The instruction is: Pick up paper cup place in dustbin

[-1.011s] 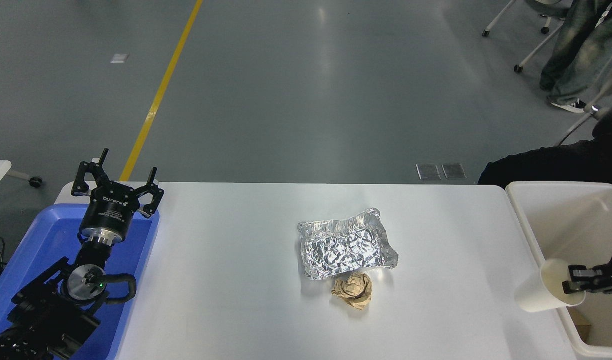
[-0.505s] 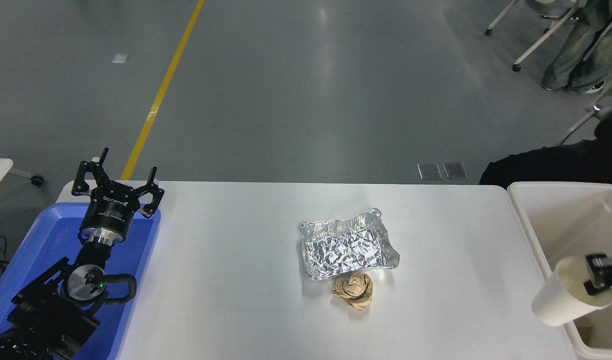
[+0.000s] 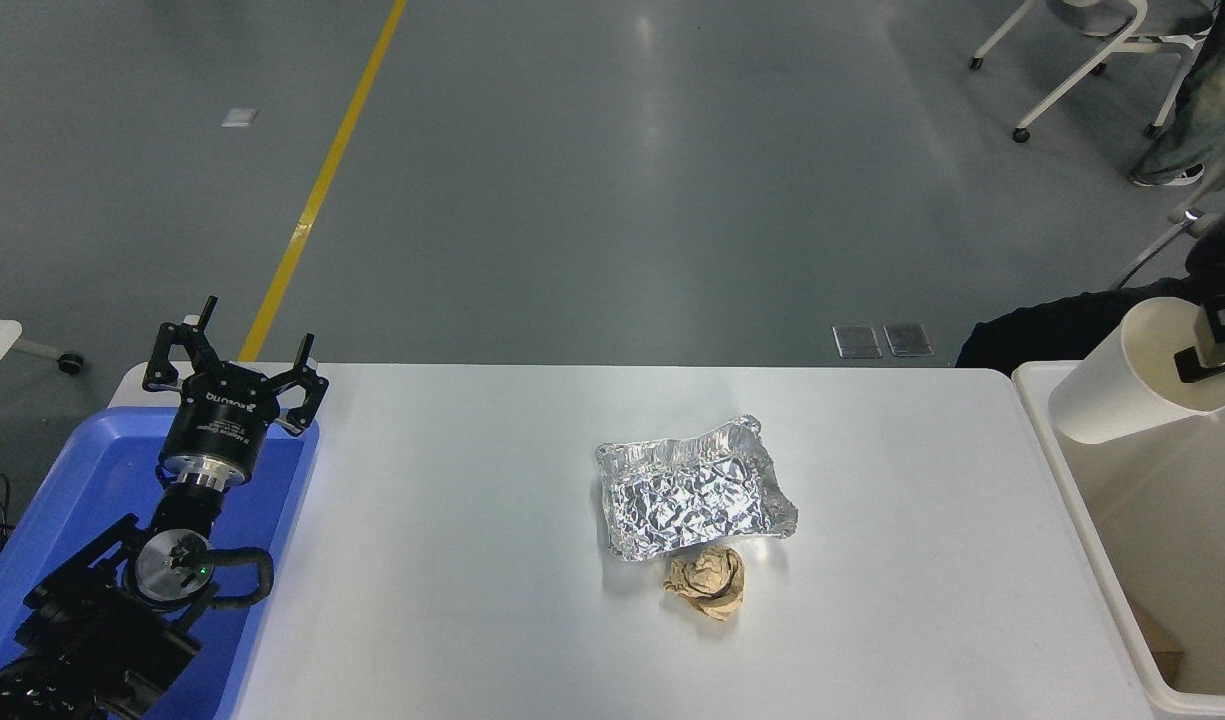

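Right gripper pinches the paper cup by its rim — cup tilted, hanging over the dustbin at the far left corner. Left gripper parked, fingers spread, over blue tray. White table — foil tray, brown paper ball. Grey floor, yellow line.

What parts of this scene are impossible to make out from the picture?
- Head view: right gripper and its arm, cut off by the right edge.
- Dustbin: its right side runs off frame; part of its inside is hidden behind the paper cup.
- Brown scrap in its bottom corner: too small to identify.
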You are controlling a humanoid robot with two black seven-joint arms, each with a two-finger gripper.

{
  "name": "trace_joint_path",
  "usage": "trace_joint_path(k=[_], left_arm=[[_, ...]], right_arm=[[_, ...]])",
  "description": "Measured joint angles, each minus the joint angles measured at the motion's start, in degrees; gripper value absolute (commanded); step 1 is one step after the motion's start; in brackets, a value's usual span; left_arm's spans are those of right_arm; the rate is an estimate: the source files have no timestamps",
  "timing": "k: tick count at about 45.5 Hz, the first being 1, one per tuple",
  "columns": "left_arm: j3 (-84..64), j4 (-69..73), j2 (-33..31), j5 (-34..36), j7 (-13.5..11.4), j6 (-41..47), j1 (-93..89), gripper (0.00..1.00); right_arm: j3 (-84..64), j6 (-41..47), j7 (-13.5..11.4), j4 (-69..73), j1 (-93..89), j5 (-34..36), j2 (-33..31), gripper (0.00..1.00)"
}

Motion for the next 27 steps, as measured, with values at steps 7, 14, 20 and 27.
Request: trace_joint_path(k=[7,14,20,27], left_arm=[[0.00,0.00,0.00,0.00,0.00,0.00,0.01,1.00],[0.00,0.00,-0.01,0.00,0.00,0.00,0.02,1.00],[0.00,0.00,-0.02,0.00,0.00,0.00,0.02,1.00],[0.00,-0.01,-0.01,-0.05,-0.06,0.00,0.02,1.00]], right_arm=[[0.32,0.04,0.00,0.00,-0.08,0.02,0.04,0.00],[0.62,0.06,-0.16,-0.42,-0.53,0.01,-0.20,0.00],[1.13,0.05,-0.58,-1.36,-1.54,-0.31,-1.11,0.00],[1.60,-0.12,-1.44,-4.67,-4.18,-0.65,-2.74,0.00]])
